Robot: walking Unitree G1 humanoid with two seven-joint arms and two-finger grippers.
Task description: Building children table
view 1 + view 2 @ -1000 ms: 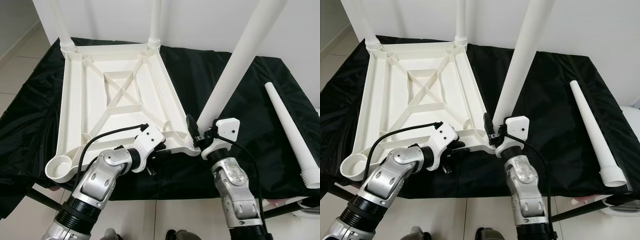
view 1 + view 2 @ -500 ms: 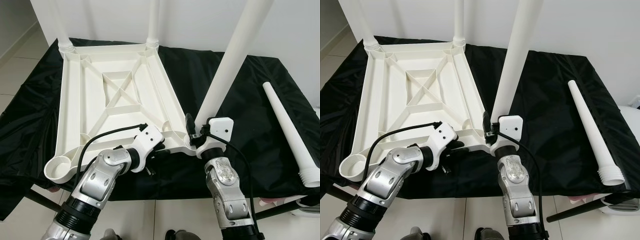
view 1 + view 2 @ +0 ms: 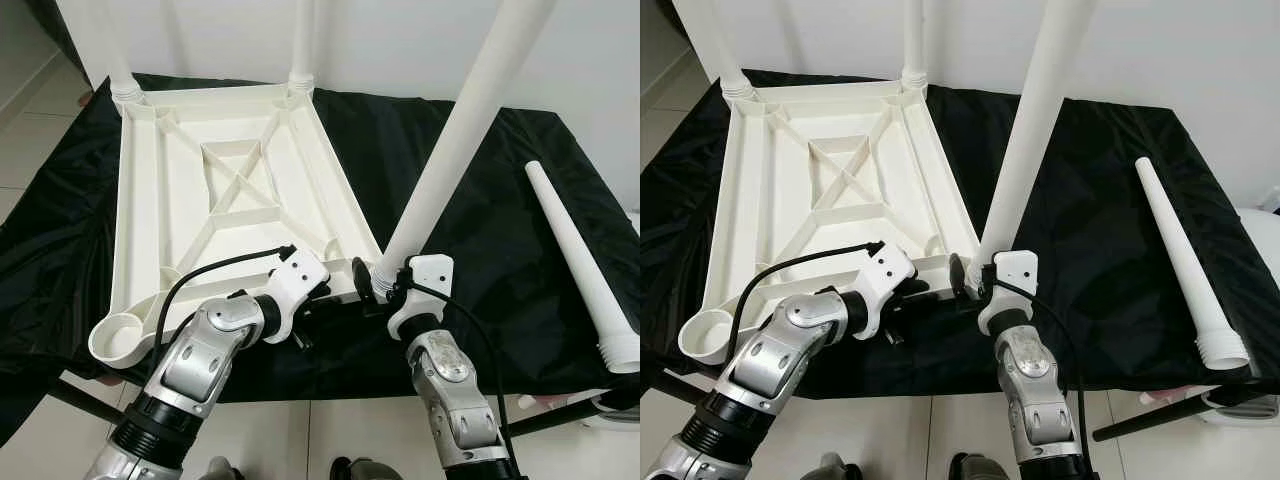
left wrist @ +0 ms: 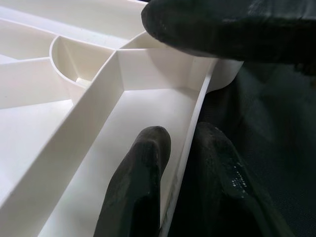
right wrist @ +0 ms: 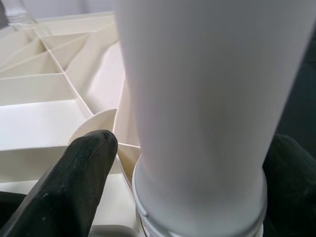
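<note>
The white table top lies upside down on a black cloth, with two white legs standing in its far corners. My left gripper is shut on the table top's near rim, one finger inside and one outside. My right gripper is open around the base of a third white leg, which leans to the right. The leg's ringed base rests at the near right corner socket. I cannot tell whether it is seated. The near left corner socket is empty.
A fourth white leg lies loose on the black cloth at the right, its wide end toward me. The cloth-covered table ends just behind my arms, with tiled floor to the left and a white wall behind.
My right gripper has moved down a little at the near right corner of the table top. The left gripper keeps its hold on the rim.
</note>
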